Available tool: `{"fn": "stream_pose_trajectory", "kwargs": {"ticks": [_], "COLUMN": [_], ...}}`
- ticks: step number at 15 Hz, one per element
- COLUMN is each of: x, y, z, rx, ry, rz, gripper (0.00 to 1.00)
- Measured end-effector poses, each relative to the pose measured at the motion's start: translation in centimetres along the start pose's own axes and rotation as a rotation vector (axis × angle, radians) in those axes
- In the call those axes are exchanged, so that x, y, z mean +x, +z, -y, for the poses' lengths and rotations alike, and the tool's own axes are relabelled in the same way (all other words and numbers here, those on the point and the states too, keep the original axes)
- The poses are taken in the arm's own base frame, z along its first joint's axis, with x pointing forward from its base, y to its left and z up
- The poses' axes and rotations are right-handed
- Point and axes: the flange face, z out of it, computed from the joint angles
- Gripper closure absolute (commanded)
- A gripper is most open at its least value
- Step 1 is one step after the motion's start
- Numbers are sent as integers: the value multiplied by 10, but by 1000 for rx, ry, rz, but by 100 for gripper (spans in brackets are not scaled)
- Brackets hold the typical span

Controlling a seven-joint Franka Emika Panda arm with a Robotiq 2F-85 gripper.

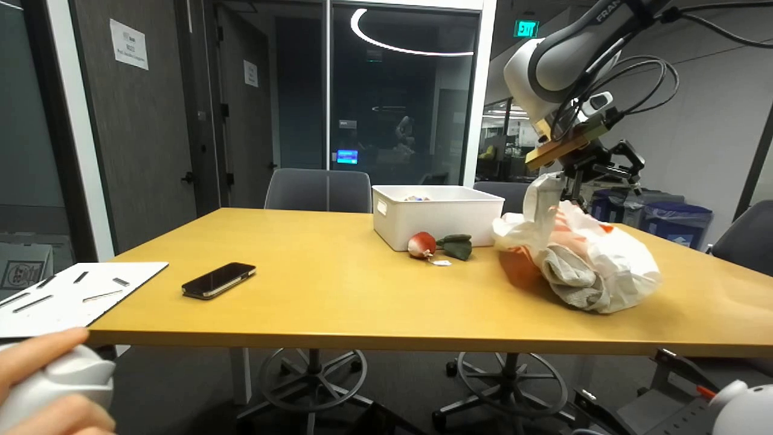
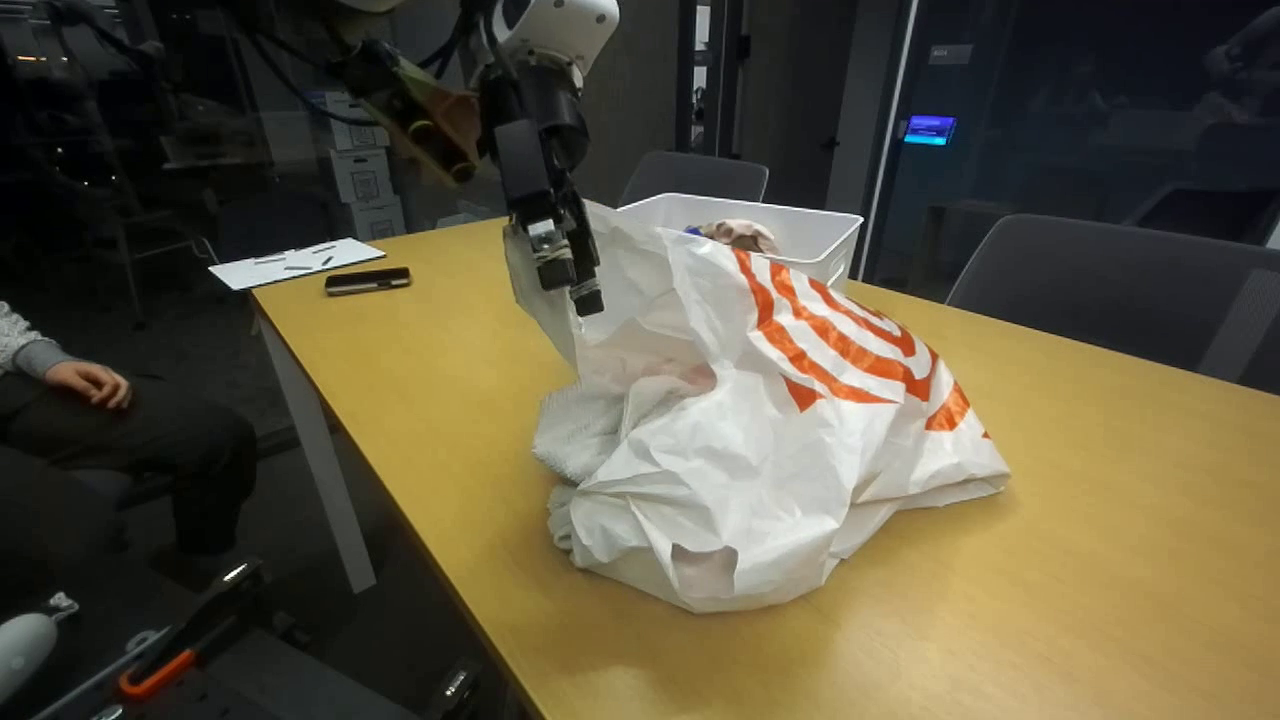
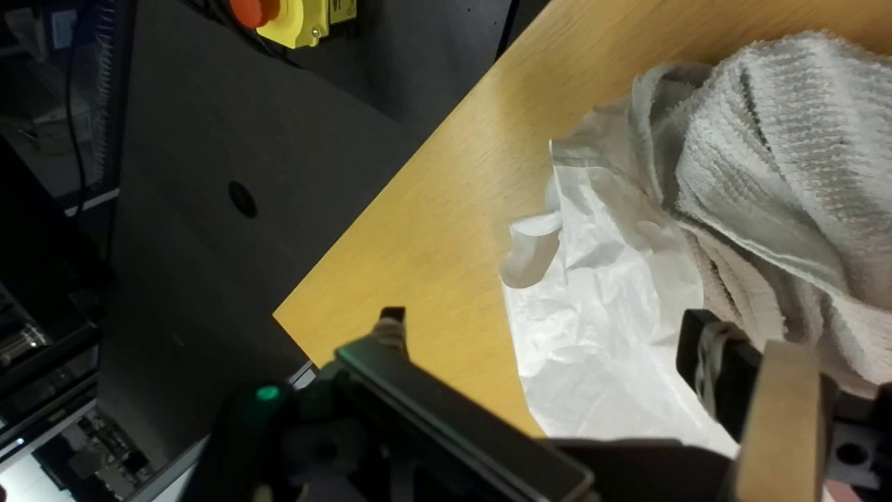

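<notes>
Gripper (image 3: 545,319), mine, nearest the lens in the wrist view: jaws wide apart, a white bag (image 3: 606,328) showing between and beyond them. Table (image 3: 432,279): yellow wood, corner showing beyond one finger, edge running diagonally upward; a strip of wood separates edge from bag. Bag: thin, creased, its rim pierced by a rounded cut-out. Towel (image 3: 780,160): grey-white, ribbed, bunched at the bag's mouth.

In an exterior view: hand (image 1: 39,356) on a white controller (image 1: 78,374), lower left, in front of the table. White bin (image 1: 441,220): just beside the bag, farther back. Round red-and-white item (image 1: 422,245), dark green leaf-like piece (image 1: 457,246) alongside: both before the bin. Phone (image 1: 218,281) and white board (image 1: 78,296): toward the opposite end from the gripper; tabletop stretches between phone and bin, giving me sideways room.

In an exterior view: seated person's hand (image 2: 92,383), past the table's long edge. Bag: slumped on the table, orange curved bands (image 2: 840,340) across its side, opening turned toward that edge, towel showing there. My gripper stands at the raised rim; contact with the plastic I cannot tell. More tabletop lies on the bag's near side.
</notes>
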Motion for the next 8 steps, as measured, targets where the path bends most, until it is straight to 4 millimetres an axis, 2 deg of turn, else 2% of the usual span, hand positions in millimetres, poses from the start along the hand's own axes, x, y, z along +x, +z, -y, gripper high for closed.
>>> {"fn": "stream_pose_trajectory", "kwargs": {"ticks": [4, 8], "x": [-11, -20], "y": [-4, 5], "z": [-29, -49], "rx": [-174, -389], "ry": [94, 132], "rz": [-14, -47], "gripper": [0, 0]}}
